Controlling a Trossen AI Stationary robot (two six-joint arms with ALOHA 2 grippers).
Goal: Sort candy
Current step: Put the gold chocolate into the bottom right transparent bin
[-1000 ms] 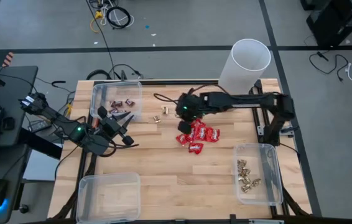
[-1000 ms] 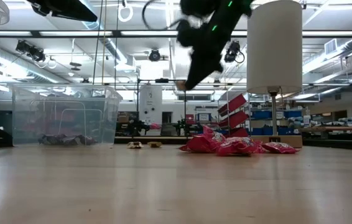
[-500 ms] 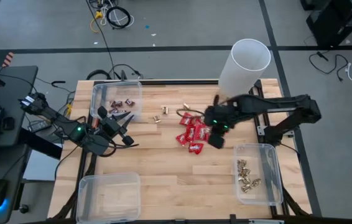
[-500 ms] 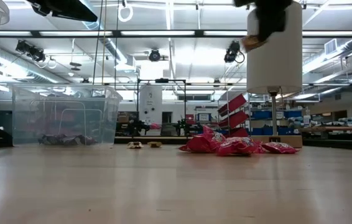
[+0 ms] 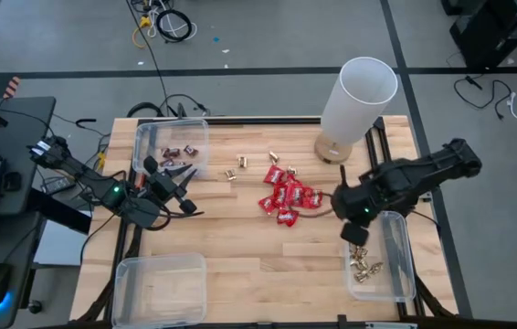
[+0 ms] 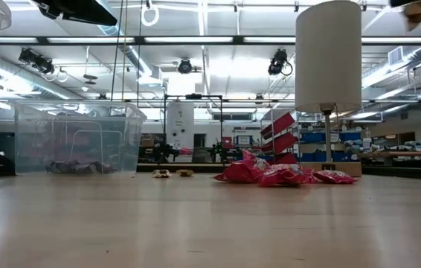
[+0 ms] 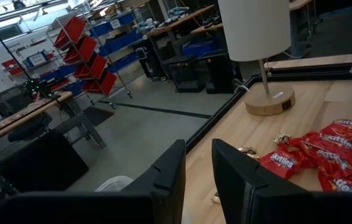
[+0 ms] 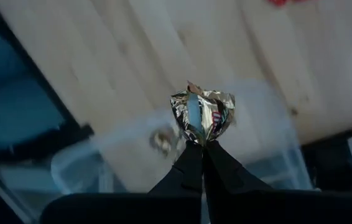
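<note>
Candy sorting update: the right gripper (image 5: 357, 232) has swung away from the middle of the table, where it was a second ago over the red packets (image 5: 289, 198), and now hangs at the far-left corner of the right-hand bin (image 5: 397, 265). Its fingers are pinched fully shut on a gold-foil piece (image 8: 202, 116), plain in the right wrist view, with the bin blurred below. So this looks like the carry leg nearly done; I'd guess a drop onto the gold pile (image 5: 363, 260) comes next. A few gold pieces (image 5: 241, 163) lie loose on the wood near the far-left bin (image 5: 142, 137), which holds the dark bars (image 5: 180, 151). The left gripper (image 5: 185, 185) hasn't budged beside that bin, fingers parted a little, holding nothing.
</note>
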